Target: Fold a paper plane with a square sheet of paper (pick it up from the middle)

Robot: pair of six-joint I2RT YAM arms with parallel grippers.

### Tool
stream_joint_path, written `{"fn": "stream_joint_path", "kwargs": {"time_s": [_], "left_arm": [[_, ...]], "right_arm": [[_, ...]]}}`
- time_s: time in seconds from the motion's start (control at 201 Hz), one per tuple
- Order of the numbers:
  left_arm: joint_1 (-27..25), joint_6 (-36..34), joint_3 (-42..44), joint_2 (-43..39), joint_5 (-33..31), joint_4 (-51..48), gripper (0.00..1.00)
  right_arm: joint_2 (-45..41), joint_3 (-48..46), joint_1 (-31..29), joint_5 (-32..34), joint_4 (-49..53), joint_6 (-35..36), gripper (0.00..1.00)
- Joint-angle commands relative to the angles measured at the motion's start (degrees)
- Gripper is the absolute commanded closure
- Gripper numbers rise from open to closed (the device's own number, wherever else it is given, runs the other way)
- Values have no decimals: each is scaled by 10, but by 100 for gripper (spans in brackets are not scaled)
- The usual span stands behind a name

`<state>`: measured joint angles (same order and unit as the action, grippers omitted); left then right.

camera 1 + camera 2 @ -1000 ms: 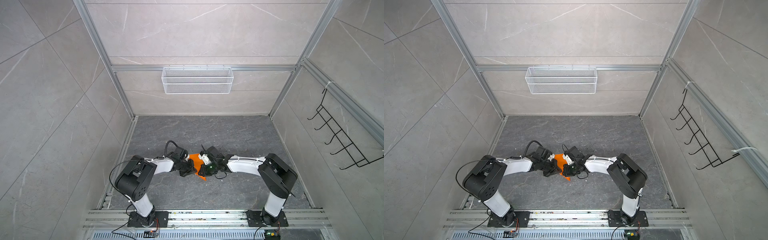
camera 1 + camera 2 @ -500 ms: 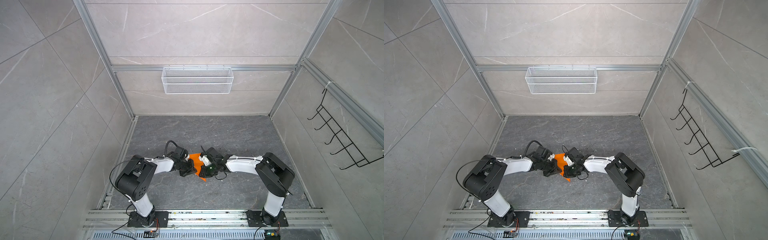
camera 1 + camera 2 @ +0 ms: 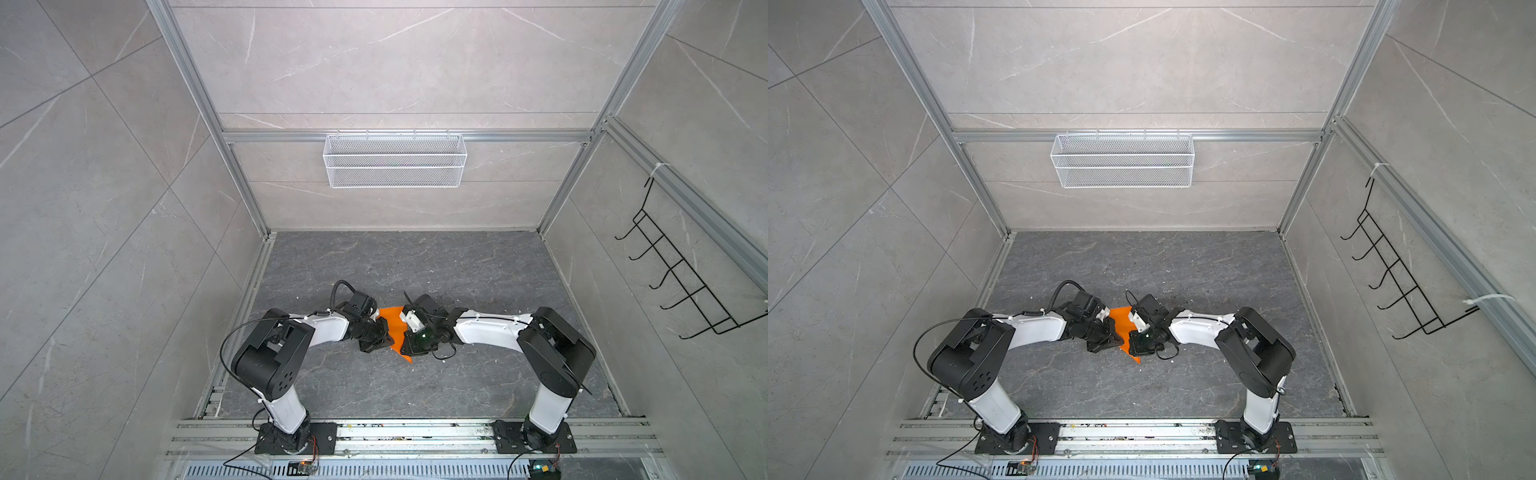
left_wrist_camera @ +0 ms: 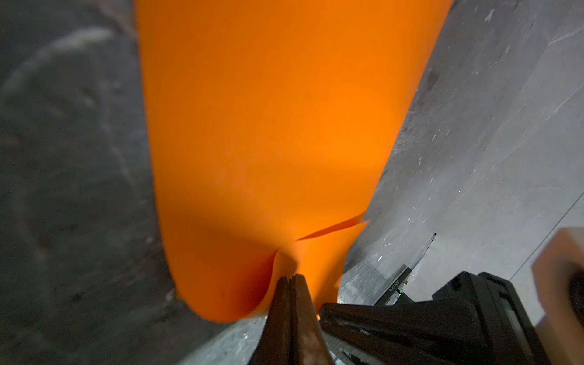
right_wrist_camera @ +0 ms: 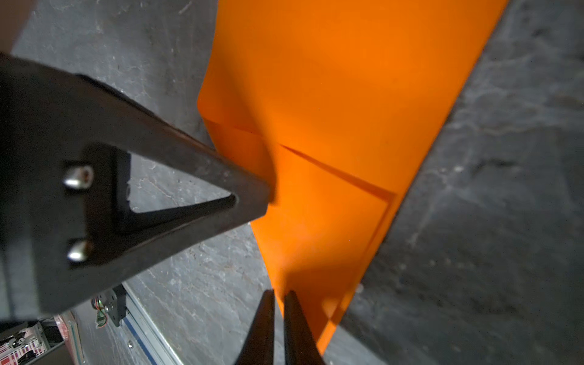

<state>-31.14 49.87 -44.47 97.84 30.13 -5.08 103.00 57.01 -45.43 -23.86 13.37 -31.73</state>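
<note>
Two closed on paper (image 3: 392, 330) edges: left gripper (image 4: 292, 279), right gripper (image 5: 279, 295); floor (image 3: 415, 266) open around

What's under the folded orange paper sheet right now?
Around the folded orange paper sheet, pinched by the left gripper and right gripper, only grey marbled tabletop shows. The patch directly beneath it is covered and cannot be seen.

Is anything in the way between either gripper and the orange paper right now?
Nothing visible does. The left gripper is pinched shut on the orange paper, and the right gripper has the paper's edge between its nearly closed jaws.
</note>
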Motion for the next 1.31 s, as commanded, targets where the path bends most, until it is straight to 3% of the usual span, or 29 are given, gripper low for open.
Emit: {"fn": "stream_joint_path", "kwargs": {"time_s": [0.0,0.537,0.911,1.304], "left_arm": [[-1,-16,6,30,-59,-55,99],[-2,-17,-4,37,-62,-68,99],[-1,-19,-8,37,-62,-74,99],[-1,-19,-6,35,-61,-73,99]], "right_arm": [[-14,-12,-4,-2,30,8,87],[15,-15,-4,26,48,16,87],[-42,-9,-17,12,38,12,87],[2,-7,-21,30,39,1,89]]}}
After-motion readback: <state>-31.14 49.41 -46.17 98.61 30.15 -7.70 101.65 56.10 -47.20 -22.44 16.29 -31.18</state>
